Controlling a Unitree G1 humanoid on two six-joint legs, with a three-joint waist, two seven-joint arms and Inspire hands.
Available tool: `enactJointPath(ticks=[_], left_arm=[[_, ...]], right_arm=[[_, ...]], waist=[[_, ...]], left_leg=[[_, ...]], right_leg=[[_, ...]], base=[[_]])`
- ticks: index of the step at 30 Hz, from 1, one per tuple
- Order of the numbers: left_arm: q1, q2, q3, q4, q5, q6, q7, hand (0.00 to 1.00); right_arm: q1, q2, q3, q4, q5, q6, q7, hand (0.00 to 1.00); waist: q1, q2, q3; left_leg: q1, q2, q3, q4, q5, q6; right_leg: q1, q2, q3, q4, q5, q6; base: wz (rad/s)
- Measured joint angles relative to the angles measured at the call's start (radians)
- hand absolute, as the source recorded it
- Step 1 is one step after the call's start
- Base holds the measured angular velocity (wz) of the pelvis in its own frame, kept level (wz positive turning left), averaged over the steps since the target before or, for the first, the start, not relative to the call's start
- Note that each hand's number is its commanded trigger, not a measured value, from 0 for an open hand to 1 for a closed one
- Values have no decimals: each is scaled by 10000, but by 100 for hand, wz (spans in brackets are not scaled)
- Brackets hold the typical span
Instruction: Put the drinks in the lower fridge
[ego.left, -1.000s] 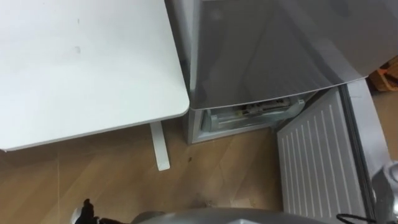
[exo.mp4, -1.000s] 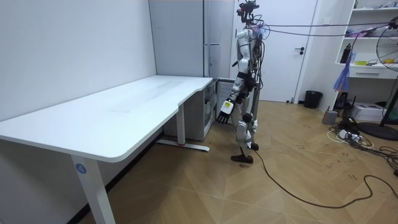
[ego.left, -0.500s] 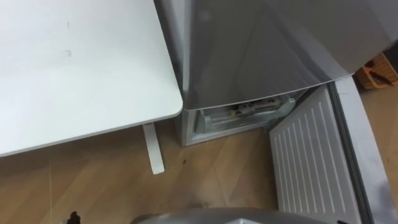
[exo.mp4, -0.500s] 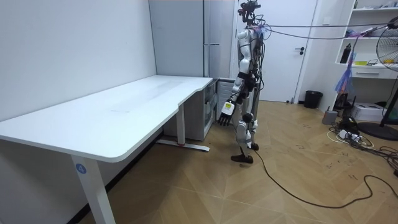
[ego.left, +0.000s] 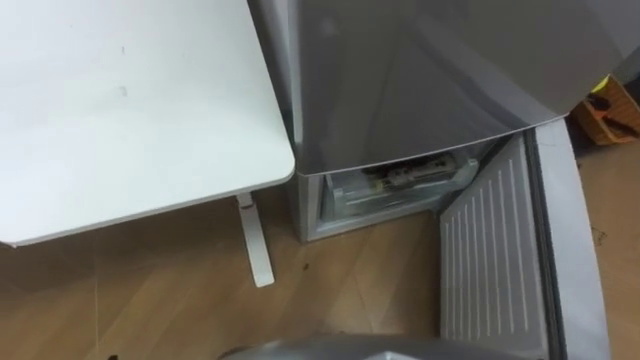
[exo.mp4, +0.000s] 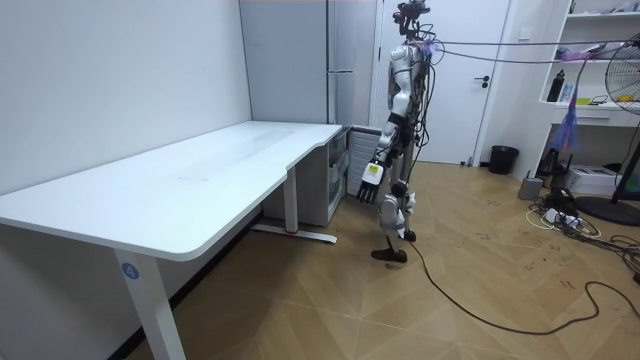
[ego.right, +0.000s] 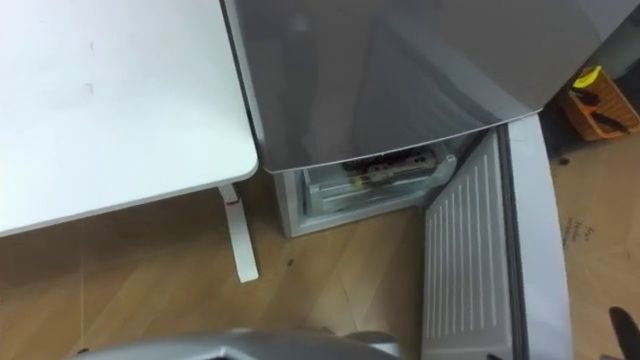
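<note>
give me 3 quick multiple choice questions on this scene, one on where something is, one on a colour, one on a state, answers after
1. Seen from the robot's head, where does the desk stand?
A. left of the fridge
B. right of the fridge
C. behind the open door

2. What colour is the desk top?
A. black
B. wood brown
C. white

3. How is the lower fridge door?
A. shut
B. open, swung to the right
C. taken off and laid on the desk

Answers:
1 A: the desk's edge lies along the fridge's left side in both eye views.
2 C: the top is plain white above the brown floor.
3 B: the door's ribbed inner face shows, and the lower compartment is open to view.
</note>
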Motion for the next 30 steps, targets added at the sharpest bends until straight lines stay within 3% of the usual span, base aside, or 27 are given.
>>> enactJointPath(ticks=[2,3,4,6,7,8,9,10,11,12,14,16,18,19,20,21,22,24,25,27,30], left_arm=[[-71,-17,-35,0,171,150,-77,0],[-106,-10,-241,13,201,234,-69,0],[-164,-15,-404,22,204,291,-61,0],[-523,-19,-1425,104,205,473,-61,0],[-651,-18,-1727,168,214,530,-64,0],[-858,-20,-2263,285,220,652,-73,0],[-1190,-32,-2833,535,205,784,-103,0],[-1444,-138,-3182,715,175,868,-106,0],[-1932,-124,-3821,855,177,1030,-160,0],[-2090,-6,-4041,948,180,1112,-144,0],[-2262,198,-4301,992,176,1209,-15,0],[-2263,323,-4672,970,189,1385,55,0],[-2201,295,-4990,939,189,1606,37,0],[-2196,265,-5047,939,184,1635,10,0],[-2169,152,-5055,891,186,1652,-58,0],[-2078,21,-5066,812,181,1651,-91,0],[-1995,-25,-5079,747,170,1646,-106,0],[-1731,-123,-5086,626,84,1642,-111,0],[-1701,-129,-5086,626,84,1653,-111,0],[-1695,-117,-4982,626,-28,1697,-108,0],[-1746,-149,-4940,606,-116,1667,-137,0]], right_arm=[[-19,161,547,-9,141,-8,424,0],[-21,318,1280,-58,178,-63,720,0],[-12,398,1774,-125,164,-159,850,0],[500,908,4269,-1601,30,-529,1264,0],[727,1057,4837,-2263,27,-768,1505,0],[1150,1207,6234,-3690,-317,-1185,1901,0],[1435,1105,7862,-5067,-801,-1327,1882,0],[1457,909,8286,-5236,-1157,-1624,1593,0],[1515,554,9032,-5721,-1420,-1673,1467,0],[1519,519,9480,-6244,-1475,-1669,1209,0],[1508,557,10181,-6967,-1364,-1685,1188,0],[1305,795,11036,-7492,-1244,-1721,1689,0],[295,1319,12636,-7627,-1339,-1327,3694,0],[-28,1388,13018,-7651,-1433,-1133,4173,0],[-560,1829,13569,-7718,-1729,-739,5003,0],[-1026,2027,13992,-7799,-1930,-358,5715,0],[-1241,2053,14152,-7823,-2034,-180,6022,0],[-1684,1973,14236,-7838,-2626,471,6901,0],[-1687,1914,14195,-7816,-2712,587,6976,0],[-1636,1633,14077,-7755,-2915,1174,7246,0],[-1613,1094,13862,-7757,-3022,1684,7671,0]], waist=[[26,-26,0],[168,63,-44],[281,43,-41],[800,15,-16],[969,15,-4],[1290,-21,4],[1580,-27,9],[1703,71,15],[2079,95,25],[2416,29,33],[2767,-65,32],[2917,-69,34],[3021,18,69],[3002,47,85],[3028,121,77],[3039,184,59],[3050,195,50],[3023,204,54],[3022,189,58],[2981,82,86],[2917,-89,99]], left_leg=[[-89,0,-87,82,0,0],[-152,9,-96,105,1,-1],[-156,20,-73,112,1,-1],[-411,127,17,170,12,-20],[-484,179,44,200,16,-28],[-608,291,11,273,9,-45],[-743,389,-5,337,-25,-108],[-850,399,-53,399,-35,-100],[-988,426,-33,444,-43,-102],[-1108,532,17,466,-70,-182],[-1224,694,26,491,-10,-313],[-1239,776,-53,474,88,-423],[-1304,849,-286,456,248,-520],[-1330,836,-390,441,309,-535],[-1399,779,-654,413,394,-561],[-1406,689,-870,387,487,-548],[-1402,654,-877,315,542,-531],[-1395,514,-955,229,646,-477],[-1382,488,-954,233,645,-470],[-1360,394,-952,238,640,-441],[-1318,344,-900,272,576,-337]], right_leg=[[-4,-2,-91,8,0,-1],[-68,8,-84,12,3,-6],[-122,12,-74,15,13,-18],[-335,68,-60,54,151,-77],[-405,117,-105,31,231,-91],[-565,206,-255,21,379,-155],[-701,336,-299,-6,469,-226],[-722,303,-379,-89,585,-223],[-893,350,-451,-79,690,-249],[-1062,433,-467,-70,794,-334],[-1178,566,-499,-70,846,-418],[-1181,633,-647,-85,784,-474],[-1161,728,-804,-125,680,-562],[-1144,742,-861,-128,657,-600],[-1144,749,-1021,-129,641,-716],[-1143,703,-1225,-148,600,-750],[-1129,675,-1251,-150,583,-752],[-947,534,-1490,-180,554,-711],[-898,514,-1515,-190,547,-696],[-700,434,-1646,-314,512,-611],[-636,379,-1668,-312,471,-539]], base=[[8],[4],[-8],[-21],[-42],[-54],[-45],[-33],[-28],[-35],[-15],[7],[29],[55],[68],[67],[57],[37],[28],[24],[9]])
